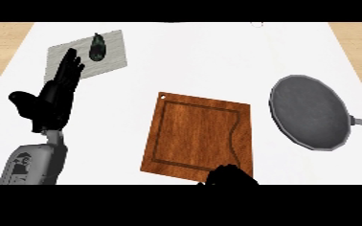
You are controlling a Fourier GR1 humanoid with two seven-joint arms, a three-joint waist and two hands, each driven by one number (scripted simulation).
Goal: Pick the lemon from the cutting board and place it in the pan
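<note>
A brown wooden cutting board [191,134] lies in the middle of the white counter, with no lemon showing on its bare surface. To its right sits a grey round pan [308,111], nothing inside it, its handle pointing right. Only the top of my right hand [228,176] shows, a black shape at the view's lower edge, over the board's near right corner. Whatever lies under it is hidden. My left hand [53,96] rests open at the left, fingers up, well apart from the board.
A grey mat [117,60] lies at the back left with a dark, eggplant-like thing [97,47] on it, just beyond my left hand's fingertips. Wooden floor shows past the counter's left and right edges.
</note>
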